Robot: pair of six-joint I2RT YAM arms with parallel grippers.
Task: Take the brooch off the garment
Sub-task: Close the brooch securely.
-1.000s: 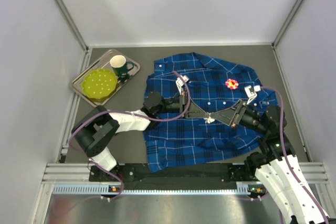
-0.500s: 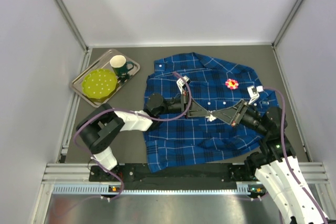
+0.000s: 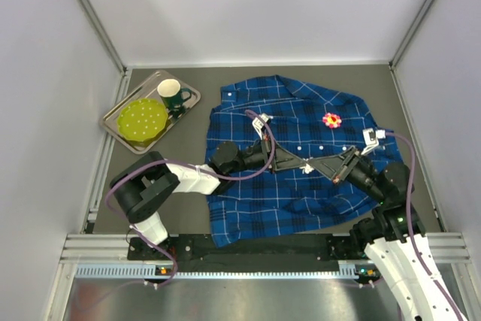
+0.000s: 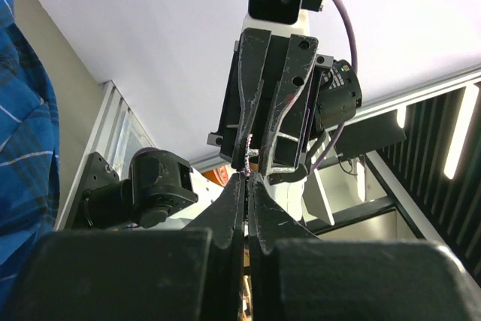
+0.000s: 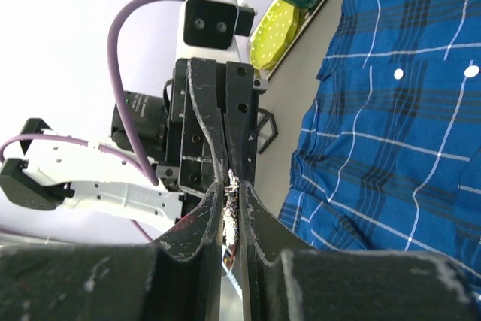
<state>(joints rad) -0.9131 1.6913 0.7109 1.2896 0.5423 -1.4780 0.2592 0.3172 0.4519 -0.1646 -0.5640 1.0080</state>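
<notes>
While the garment point(image 3: 263, 208) lies spread out flat on the dark grey table point(image 3: 376, 88), collar at the right end, both arms hang over the middle of it and meet tip to tip. Caught right at that meeting point is a small glittery silver brooch point(image 3: 307, 168), up off the fabric as far as I can tell from above.

The left gripper point(image 3: 302, 165) has its fingers pressed together, pinching one end of the brooch. The right gripper point(image 3: 313, 165) comes in from the other side, and in the right wrist view its fingers point(image 5: 252, 208) sit snug on both sides of the sparkly bit, so it reads as clamped on too. That wrist view is the clearest look at the brooch; from the left wrist it's just a thin pale sliver.

A pink flower pin point(image 3: 331, 119) sits on the shirt's right chest, well apart from the grippers.

Far left there's a metal tray point(image 3: 107, 122) holding a green mug point(image 3: 171, 95) and a yellow-green dotted disc point(image 3: 143, 119).
</notes>
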